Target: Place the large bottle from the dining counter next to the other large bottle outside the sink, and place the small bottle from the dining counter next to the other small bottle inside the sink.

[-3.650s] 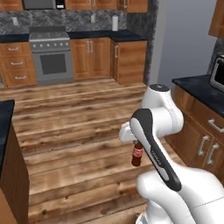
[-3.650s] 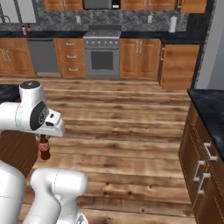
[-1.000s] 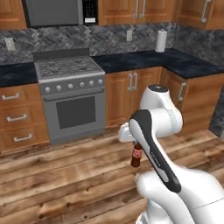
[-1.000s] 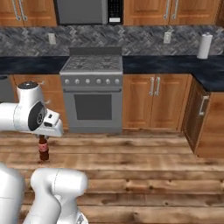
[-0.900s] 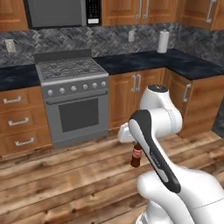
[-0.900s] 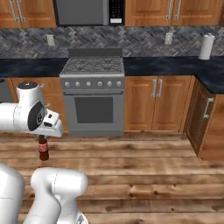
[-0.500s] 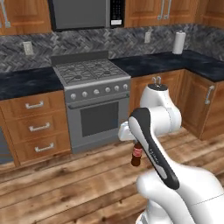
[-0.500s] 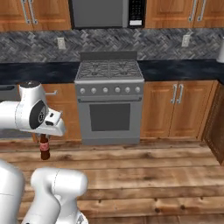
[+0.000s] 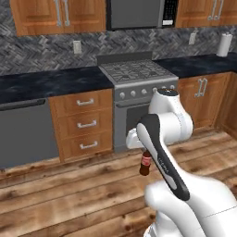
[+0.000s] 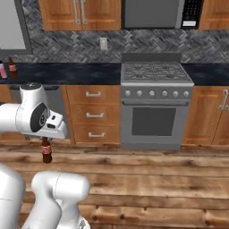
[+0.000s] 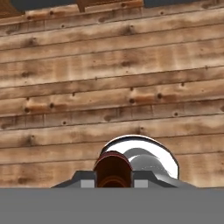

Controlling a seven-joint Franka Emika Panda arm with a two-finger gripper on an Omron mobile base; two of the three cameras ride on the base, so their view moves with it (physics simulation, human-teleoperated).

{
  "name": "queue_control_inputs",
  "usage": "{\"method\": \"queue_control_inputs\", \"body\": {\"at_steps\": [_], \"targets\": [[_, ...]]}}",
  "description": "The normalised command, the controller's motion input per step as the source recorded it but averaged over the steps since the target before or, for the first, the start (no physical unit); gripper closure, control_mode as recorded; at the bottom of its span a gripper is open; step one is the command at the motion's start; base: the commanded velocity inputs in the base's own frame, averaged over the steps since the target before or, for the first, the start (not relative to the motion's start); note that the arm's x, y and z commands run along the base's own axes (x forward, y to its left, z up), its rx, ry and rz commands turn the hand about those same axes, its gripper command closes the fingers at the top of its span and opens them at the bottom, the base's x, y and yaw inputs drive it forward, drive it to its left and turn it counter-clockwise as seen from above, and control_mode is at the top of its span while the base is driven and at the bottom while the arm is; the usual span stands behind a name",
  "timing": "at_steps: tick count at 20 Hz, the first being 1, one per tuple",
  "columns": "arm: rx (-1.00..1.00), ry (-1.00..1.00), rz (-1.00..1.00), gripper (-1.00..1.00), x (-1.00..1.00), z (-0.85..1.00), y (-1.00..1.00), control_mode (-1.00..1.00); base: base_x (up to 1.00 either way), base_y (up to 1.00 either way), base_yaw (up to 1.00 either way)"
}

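The small bottle (image 9: 145,163) hangs upright under the claw (image 9: 144,150), above the wood floor (image 9: 69,194) and in front of the stove (image 9: 136,88). A microwave (image 10: 156,13) sits above the stove, drawers (image 9: 83,124) to its left. Two bottles (image 10: 8,68) stand on the surface (image 10: 67,72) far left in the right base view.

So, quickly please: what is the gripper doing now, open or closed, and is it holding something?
Gripper: closed on the neck of a brown cola-style bottle with a red label, carried above the wood floor.
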Motion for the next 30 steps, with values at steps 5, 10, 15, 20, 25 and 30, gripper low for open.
{"method": "queue_control_inputs", "body": {"at_steps": [5, 10, 15, 20, 25, 30], "targets": [[0.00, 0.00, 0.00, 1.00, 0.00, 0.00, 0.00, 1.00, 0.43, 0.97, 0.14], [0.00, 0.00, 0.00, 1.00, 0.00, 0.00, 0.00, 1.00, 1.00, 1.00, -0.02], [0.00, 0.00, 0.00, 1.00, 0.00, 0.00, 0.00, 1.00, 0.98, 1.00, -0.03], [0.00, 0.00, 0.00, 1.00, 0.00, 0.00, 0.00, 1.00, 0.68, 1.00, 0.00], [0.00, 0.00, 0.00, 1.00, 0.00, 0.00, 0.00, 1.00, 0.46, 1.00, 0.00], [0.00, 0.00, 0.00, 1.00, 0.00, 0.00, 0.00, 1.00, 0.01, 0.96, 0.00]]}}
